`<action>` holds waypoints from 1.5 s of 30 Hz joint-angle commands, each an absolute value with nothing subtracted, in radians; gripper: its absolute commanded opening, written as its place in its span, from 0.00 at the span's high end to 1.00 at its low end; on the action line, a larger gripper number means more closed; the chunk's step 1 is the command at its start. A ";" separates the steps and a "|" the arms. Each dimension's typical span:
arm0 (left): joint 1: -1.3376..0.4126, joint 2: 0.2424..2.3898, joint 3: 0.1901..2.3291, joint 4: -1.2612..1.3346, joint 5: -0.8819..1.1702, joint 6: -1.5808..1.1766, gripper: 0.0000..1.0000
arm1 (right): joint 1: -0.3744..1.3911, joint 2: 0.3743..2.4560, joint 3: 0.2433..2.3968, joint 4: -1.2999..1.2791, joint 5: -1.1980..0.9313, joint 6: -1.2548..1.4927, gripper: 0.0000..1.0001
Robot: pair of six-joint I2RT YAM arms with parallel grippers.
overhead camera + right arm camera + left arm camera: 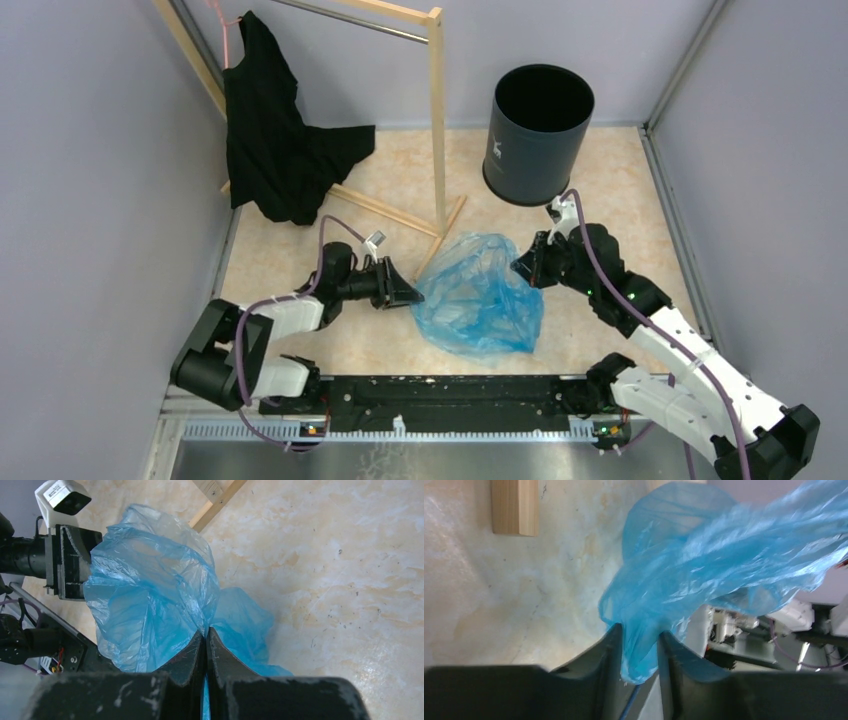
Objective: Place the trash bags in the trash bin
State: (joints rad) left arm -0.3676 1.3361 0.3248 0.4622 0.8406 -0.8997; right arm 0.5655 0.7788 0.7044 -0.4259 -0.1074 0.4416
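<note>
Hanging between the two arms, the bag (478,300) sat low over the middle of the desk (610,215), and its lower folds seemed to rest on the surface. At its left edge the left end effector (410,294) gripped a bunched fold, and the wrist view showed film filling the gap between the fingers. At its upper right edge the right end effector (522,268) was closed on a thin pleat, with the fingers almost meeting.

The bag looked very light, limp and glossy, so it would likely sag, billow and slide rather than keep a shape. Such thin film could slip from a shallow pinch, or tear if the arms pulled apart hard. The rim was the sensible place to hold. Both grips appeared to be on gathered edge material, which should bite better than a single layer.

At far left a garment (270,140) hung on a wooden rack (437,130). The rack's foot lay just beside the bag's far edge and might snag it. The bin (538,135) stood upright with its mouth open at the far side, near the right arm. The desk between bag and bin was bare, leaving room to lift and carry. The bag seemed clearly wider than the bin's mouth, so bunching it first would probably help.
</note>
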 commanded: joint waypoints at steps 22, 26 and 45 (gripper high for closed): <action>-0.363 0.908 0.766 -0.123 0.722 -0.779 1.00 | 0.509 0.684 0.910 -0.532 -0.225 0.467 1.00; -0.363 0.764 0.470 -0.132 0.716 -0.829 1.00 | 0.509 0.555 0.595 -0.524 -0.294 0.607 1.00; -0.363 0.751 0.957 -0.297 0.610 -0.622 1.00 | 0.509 0.622 1.081 -0.711 -0.156 0.425 1.00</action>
State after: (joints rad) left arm -0.3626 0.8246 1.2720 -0.2611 0.6212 -0.5732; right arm 0.5137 0.6594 1.3403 -0.6056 -0.2649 0.4259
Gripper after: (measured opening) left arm 0.005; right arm 0.003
